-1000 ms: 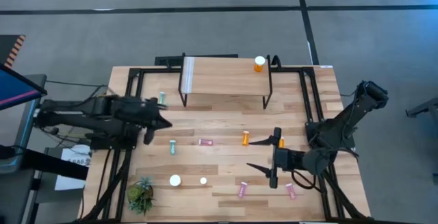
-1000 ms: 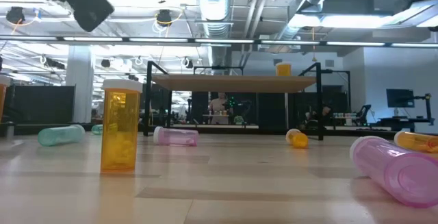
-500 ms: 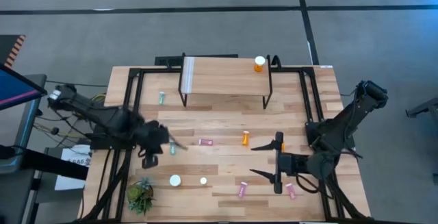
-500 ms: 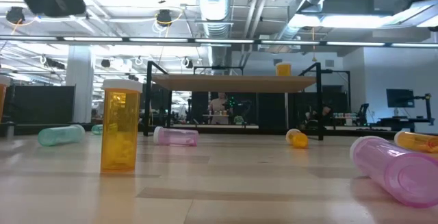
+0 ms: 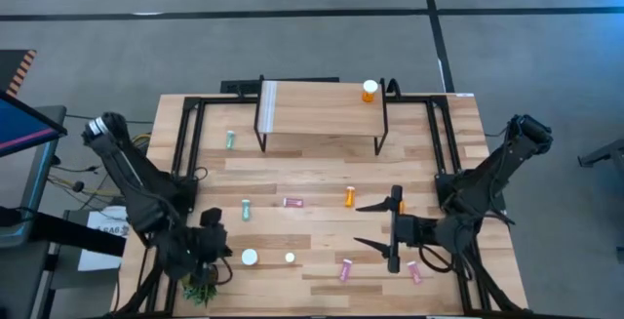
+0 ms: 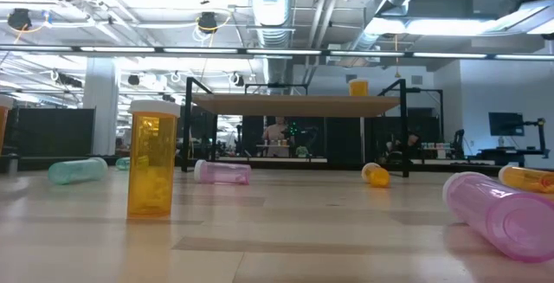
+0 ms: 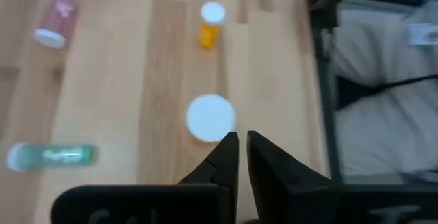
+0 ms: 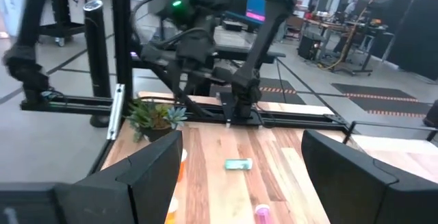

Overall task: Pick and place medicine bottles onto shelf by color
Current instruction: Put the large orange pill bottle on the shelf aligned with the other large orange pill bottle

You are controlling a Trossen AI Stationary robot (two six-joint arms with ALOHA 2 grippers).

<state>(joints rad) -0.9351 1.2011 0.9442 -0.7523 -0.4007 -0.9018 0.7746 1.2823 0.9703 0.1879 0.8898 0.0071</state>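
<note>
Wooden planks of the bench (image 5: pixel 322 163) carried scattered medicine bottles (image 5: pixel 292 202): teal, pink and orange ones lying on their sides. At the near left, beside a small green plant (image 5: pixel 200 278), the left gripper (image 5: pixel 216 246) hung over a tall orange bottle (image 5: pixel 250 257), its jaws nearly shut and empty. Farther back stood the shelf (image 5: pixel 322 114), one orange bottle (image 5: pixel 370 91) upright on its right end. At the near right, the right gripper (image 5: pixel 375 223) held its jaws wide and empty.

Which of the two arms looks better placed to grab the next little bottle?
Probably the left. Its pincer, nearly closed, hangs right by the upright white-capped orange bottle. The right pincer stands open between an orange bottle and a pink bottle, over neither.
</note>
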